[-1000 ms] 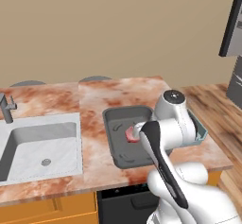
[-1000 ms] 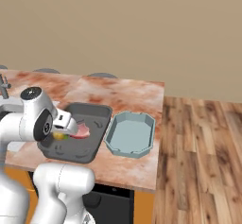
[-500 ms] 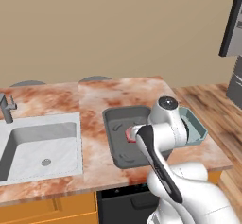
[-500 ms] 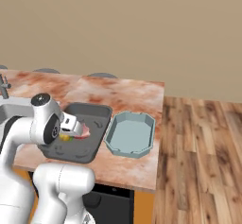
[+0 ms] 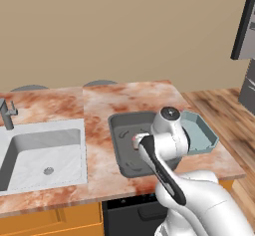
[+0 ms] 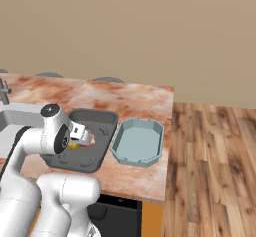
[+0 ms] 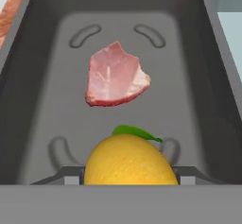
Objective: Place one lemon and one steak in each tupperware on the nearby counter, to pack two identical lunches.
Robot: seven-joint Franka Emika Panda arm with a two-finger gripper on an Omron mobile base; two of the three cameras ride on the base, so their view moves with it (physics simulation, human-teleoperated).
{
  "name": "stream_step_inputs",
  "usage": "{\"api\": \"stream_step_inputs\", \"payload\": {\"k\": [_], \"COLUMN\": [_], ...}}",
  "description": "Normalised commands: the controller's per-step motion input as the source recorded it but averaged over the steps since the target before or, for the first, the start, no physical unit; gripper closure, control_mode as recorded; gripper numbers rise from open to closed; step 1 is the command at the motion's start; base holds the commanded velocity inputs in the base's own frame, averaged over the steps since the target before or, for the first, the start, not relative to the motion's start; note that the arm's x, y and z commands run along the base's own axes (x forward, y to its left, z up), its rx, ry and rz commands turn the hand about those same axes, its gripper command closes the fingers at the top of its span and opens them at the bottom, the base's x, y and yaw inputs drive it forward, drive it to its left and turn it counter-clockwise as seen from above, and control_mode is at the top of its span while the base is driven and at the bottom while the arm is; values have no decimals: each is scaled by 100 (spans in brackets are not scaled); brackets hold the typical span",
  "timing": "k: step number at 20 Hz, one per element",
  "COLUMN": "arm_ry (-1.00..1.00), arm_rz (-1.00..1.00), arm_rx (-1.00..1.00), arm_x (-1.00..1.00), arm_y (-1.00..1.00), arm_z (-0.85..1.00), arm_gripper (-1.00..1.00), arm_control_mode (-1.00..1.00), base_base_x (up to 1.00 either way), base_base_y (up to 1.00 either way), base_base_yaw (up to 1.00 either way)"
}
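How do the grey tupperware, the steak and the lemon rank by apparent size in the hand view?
1. Grey tupperware: clearly the largest.
2 and 3. Lemon and steak: they look about alike. The lemon sits right at the camera between the gripper fingers, so nearness inflates it; I won't rank them.

The counter [image 5: 124,98] is seen as polished marbled stone. The grey tupperware [image 7: 42,100] looks matt, smooth plastic. The lemon [image 7: 128,164] is finely dimpled, the steak [image 7: 116,75] moist and marbled.
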Motion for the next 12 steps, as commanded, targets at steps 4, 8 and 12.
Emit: {"api": "stream_step_inputs", "payload": {"k": [4, 8, 12], "arm_ry": [0, 1, 5], "arm_rz": [0, 0, 0], "arm_rx": [0, 0, 0], "arm_x": [40, 30, 6], "arm_y": [12, 5, 0], "arm_z": [-31, -37, -53], "arm_gripper": [100, 100, 100], "arm_control_mode": [-100, -100, -100], "base_base_x": [0, 0, 0], "base_base_y": [0, 0, 0], "base_base_yaw": [0, 0, 0]}}
